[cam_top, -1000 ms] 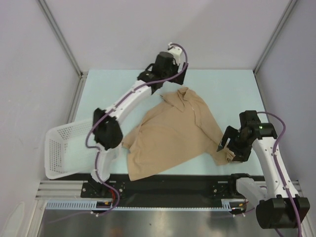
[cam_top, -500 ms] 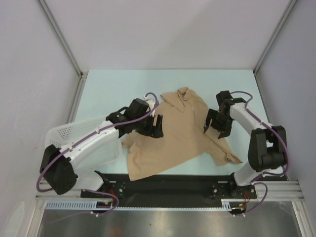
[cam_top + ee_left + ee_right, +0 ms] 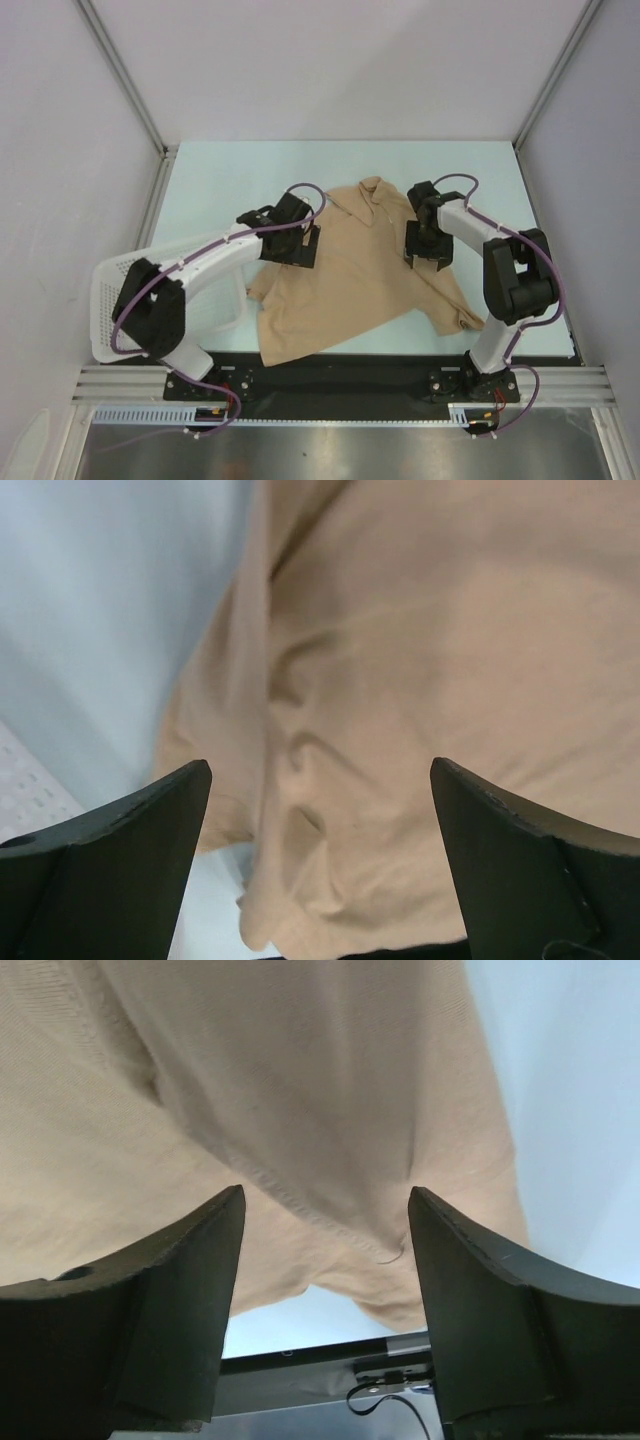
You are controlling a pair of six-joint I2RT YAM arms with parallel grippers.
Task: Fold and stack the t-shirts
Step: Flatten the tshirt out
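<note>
Plain tan t-shirt (image 3: pixel 350 275) lies rumpled and unfolded in the middle of the counter (image 3: pixel 220 190), creased along its left edge. Over that side the left hand (image 3: pixel 308 248) hovers, fingers spread wide; the right hand (image 3: pixel 423 252), less widely spread, hovers opposite.

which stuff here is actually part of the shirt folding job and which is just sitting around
Part of the job:
- tan t-shirt, spread out unfolded on the table
- left gripper, open over the shirt
- right gripper, open over the shirt

Just lying about:
- white lattice basket, at the left edge
</note>
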